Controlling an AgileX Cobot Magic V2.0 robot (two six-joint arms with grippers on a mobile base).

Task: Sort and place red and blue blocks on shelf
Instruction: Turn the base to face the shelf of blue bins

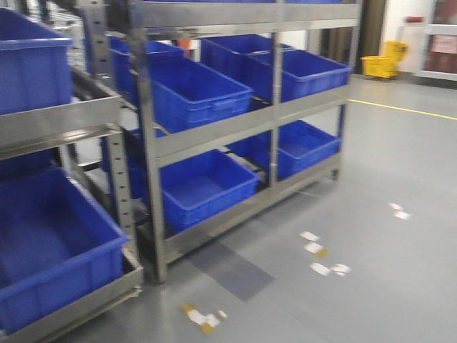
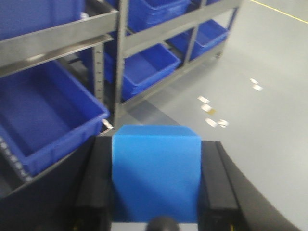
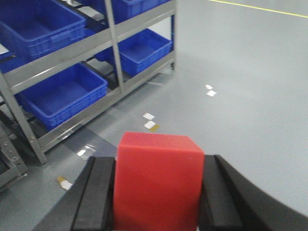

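Observation:
In the left wrist view a bright blue block (image 2: 156, 173) sits clamped between the black fingers (image 2: 96, 183) of my left gripper (image 2: 156, 192), which is shut on it. The right wrist view shows a bright red block (image 3: 159, 183) held the same way by my right gripper (image 3: 159, 202). Both blocks hang above the grey floor, short of the shelf (image 1: 214, 132), a steel-framed rack at the left and centre of the front view. The shelf (image 2: 62, 41) fills the upper left of the left wrist view, and the shelf (image 3: 86, 48) lies to the upper left in the right wrist view. Neither gripper shows in the front view.
Large blue tubs (image 1: 193, 93) fill the rack's levels, with another blue tub (image 1: 50, 250) low at the near left. White and yellow tape scraps (image 1: 321, 257) dot the floor. A yellow mop bucket (image 1: 382, 63) stands far back right beyond a yellow floor line (image 1: 407, 108).

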